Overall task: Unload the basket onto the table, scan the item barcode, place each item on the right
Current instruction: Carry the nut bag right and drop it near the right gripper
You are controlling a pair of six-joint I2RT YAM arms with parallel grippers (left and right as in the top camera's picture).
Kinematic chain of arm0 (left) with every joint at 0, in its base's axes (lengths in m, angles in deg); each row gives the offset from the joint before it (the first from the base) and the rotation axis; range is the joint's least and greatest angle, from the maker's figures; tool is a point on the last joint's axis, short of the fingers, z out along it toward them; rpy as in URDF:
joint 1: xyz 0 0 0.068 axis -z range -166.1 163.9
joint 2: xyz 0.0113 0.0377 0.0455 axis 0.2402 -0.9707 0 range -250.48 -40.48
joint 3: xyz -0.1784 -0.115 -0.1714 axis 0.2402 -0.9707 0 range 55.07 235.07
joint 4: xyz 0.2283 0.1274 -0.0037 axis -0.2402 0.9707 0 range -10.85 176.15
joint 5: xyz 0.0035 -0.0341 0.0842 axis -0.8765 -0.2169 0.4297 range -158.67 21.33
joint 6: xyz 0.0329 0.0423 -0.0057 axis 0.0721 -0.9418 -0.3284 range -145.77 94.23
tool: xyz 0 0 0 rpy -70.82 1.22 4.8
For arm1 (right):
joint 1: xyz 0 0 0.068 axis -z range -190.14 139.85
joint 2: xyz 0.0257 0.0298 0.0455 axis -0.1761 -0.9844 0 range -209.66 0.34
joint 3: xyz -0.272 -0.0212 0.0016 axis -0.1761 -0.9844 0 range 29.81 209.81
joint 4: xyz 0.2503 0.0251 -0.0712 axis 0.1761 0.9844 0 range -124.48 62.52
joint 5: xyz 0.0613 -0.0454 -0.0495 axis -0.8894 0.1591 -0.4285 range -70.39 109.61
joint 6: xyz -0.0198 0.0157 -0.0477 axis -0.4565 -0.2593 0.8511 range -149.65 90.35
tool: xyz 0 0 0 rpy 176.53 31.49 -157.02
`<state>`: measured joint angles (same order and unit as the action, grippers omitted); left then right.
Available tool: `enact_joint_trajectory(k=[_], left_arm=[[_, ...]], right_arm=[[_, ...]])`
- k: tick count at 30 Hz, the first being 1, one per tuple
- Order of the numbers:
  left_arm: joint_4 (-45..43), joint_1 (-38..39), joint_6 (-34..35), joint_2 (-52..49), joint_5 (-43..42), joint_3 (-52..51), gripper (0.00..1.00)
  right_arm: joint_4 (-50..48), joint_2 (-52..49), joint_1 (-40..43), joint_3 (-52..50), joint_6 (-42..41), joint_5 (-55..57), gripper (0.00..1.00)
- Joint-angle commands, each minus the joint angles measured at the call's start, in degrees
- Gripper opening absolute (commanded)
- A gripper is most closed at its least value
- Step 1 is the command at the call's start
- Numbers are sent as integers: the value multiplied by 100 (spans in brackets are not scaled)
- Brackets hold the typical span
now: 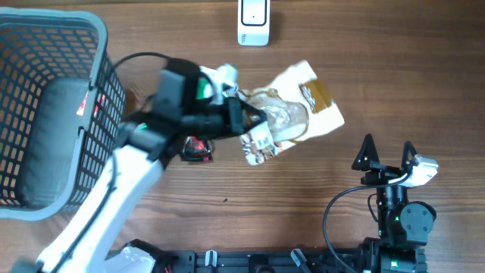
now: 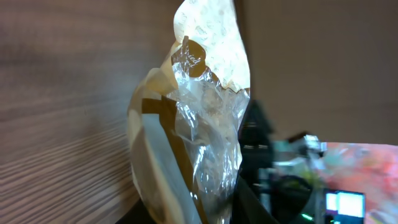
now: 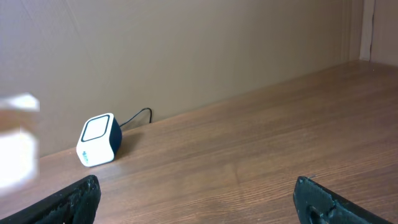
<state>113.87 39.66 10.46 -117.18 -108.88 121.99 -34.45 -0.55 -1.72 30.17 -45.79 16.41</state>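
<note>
The bag (image 2: 199,124) stands pinched between my fingers (image 2: 250,208) and fills the middle of the view: cream paper with brown bands and a crinkled clear window, its top leaning right. The table (image 2: 56,143) blurs past on the left. Far right, behind the bag, are the other arm (image 2: 258,134), dark with small green lights, and a blurred pink patch (image 2: 367,168).

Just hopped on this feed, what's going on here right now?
The left gripper is clamped on a cream paper bag with a clear plastic window and holds it mid-table. The bag is apart from the small white box-shaped barcode scanner at the far edge. The right gripper sits open and empty off to the side. A grey plastic mesh basket stands at the left, and a small red and black packet lies on the table beside it.
</note>
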Motion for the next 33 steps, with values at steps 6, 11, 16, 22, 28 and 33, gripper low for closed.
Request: enact_joint_trajectory(k=[6,11,16,22,28,33], left_arm=[[-302,1062,-140,-1856,905,85,24],[-516,1207,-127,-2739,903,85,22],[-420,1207,-127,-2837,975,85,56],[-162,1200,-103,-2166,1309,105,100],[-133,1196,-94,-68,1473,179,100],[-306,691,-431,1150,1963,210,100]], right_arm=[[-13,46,-11,-7,96,-68,100],[-13,46,-11,-7,96,-68,100],[-13,46,-11,-7,96,-68,100],[-13,46,-11,-7,96,-68,100],[-13,46,-11,-7,96,-68,100],[-13,46,-11,-7,96,-68,100]])
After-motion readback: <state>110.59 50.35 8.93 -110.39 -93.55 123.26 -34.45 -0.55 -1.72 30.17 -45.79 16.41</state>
